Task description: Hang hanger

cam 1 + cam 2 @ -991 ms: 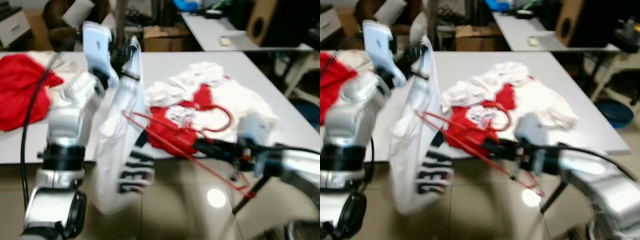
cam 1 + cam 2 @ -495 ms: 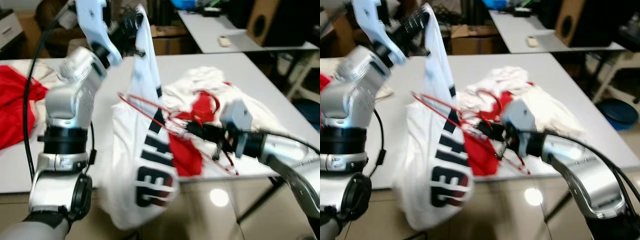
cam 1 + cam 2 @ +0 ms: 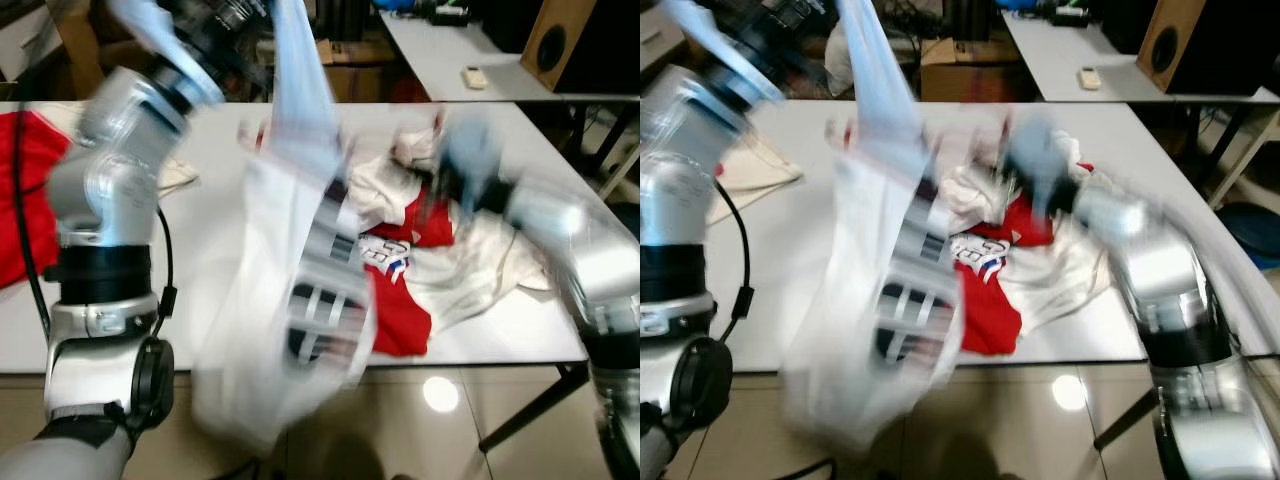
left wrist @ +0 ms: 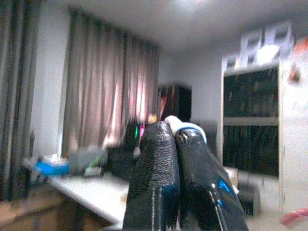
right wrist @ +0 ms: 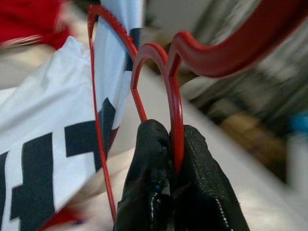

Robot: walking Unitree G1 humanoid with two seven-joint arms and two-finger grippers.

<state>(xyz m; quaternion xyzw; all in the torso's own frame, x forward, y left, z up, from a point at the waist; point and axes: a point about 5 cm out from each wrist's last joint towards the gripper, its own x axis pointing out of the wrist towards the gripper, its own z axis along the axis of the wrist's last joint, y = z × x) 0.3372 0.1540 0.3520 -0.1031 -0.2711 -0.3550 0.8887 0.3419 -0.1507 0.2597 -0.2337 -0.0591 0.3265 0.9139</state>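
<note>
Your head camera now looks squarely over the wide, smooth grey table [image 3: 210, 250], and both arms and the cloth smear with motion as they did half a second ago. The large white T-shirt with bold black lettering [image 3: 300, 300] was hanging already blurred but with its letters legible; now it is a pale blur draped from high above the table down past the near edge, its black bars only streaks. The loose heap of white and red garments [image 3: 420, 250] lies crumpled on the table to your right of it, soft and wrinkled, where it was before.

Your right arm has swung up from the table edge; the right gripper [image 5: 166, 144] sits over the heap near the shirt. In the right wrist view its two textured black fingers [image 5: 149, 163] are pinched tight on the thin red wire hanger [image 5: 168, 77], just below its curved hook, with the hanger's thin frame running against the shirt's white fabric.

Your left gripper [image 4: 175, 132] is raised higher than before, at the top of the shirt; its pebbled black fingers are pressed together on a small fold of white cloth.
</note>
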